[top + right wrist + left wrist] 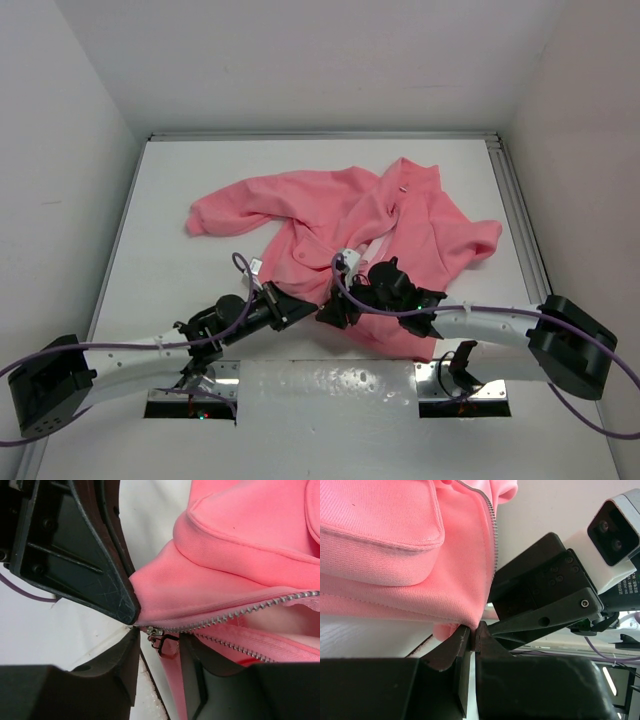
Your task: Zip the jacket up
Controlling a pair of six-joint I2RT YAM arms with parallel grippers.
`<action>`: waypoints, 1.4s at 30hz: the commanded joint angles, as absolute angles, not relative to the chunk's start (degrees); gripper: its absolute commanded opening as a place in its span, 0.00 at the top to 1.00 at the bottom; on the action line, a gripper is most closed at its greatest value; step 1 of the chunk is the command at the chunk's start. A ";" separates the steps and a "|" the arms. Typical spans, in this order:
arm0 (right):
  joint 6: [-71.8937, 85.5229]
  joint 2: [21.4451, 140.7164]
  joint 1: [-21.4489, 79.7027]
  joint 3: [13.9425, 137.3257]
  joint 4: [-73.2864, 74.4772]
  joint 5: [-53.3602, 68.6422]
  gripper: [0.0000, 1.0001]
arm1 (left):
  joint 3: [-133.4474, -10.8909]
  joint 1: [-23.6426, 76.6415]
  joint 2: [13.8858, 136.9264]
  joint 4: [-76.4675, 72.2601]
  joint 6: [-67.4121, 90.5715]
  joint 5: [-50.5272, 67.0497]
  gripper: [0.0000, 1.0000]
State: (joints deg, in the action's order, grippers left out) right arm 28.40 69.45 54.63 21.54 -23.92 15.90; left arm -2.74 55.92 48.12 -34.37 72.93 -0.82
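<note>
Jacket (340,215): pink, lay crumpled on the white table (180,170), centre-right of the overhead view; one sleeve trailed left.
Zipper (240,612): undone, tooth rows parted toward the right of the right wrist view.
Left claw (471,636): pressed together, pinching the Jacket's bottom hem.
Right claw (159,636): spread, metal pull (165,645) hung between its fingers.

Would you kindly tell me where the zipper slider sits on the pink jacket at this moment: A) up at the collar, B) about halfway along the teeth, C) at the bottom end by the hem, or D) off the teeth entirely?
C: in the right wrist view the zipper slider sits at the hem end of the jacket, the two rows of teeth parting beyond it, between the spread fingers of the right gripper.
</note>
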 commanded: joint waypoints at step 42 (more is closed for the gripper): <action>21.70 70.56 37.50 52.28 9.06 -45.72 1.00 | -29.70 56.51 22.54 17.81 44.47 -12.36 1.00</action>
State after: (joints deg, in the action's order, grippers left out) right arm 22.79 68.86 48.14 47.33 11.70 -35.03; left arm -23.59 55.90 29.93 6.22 48.58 -6.76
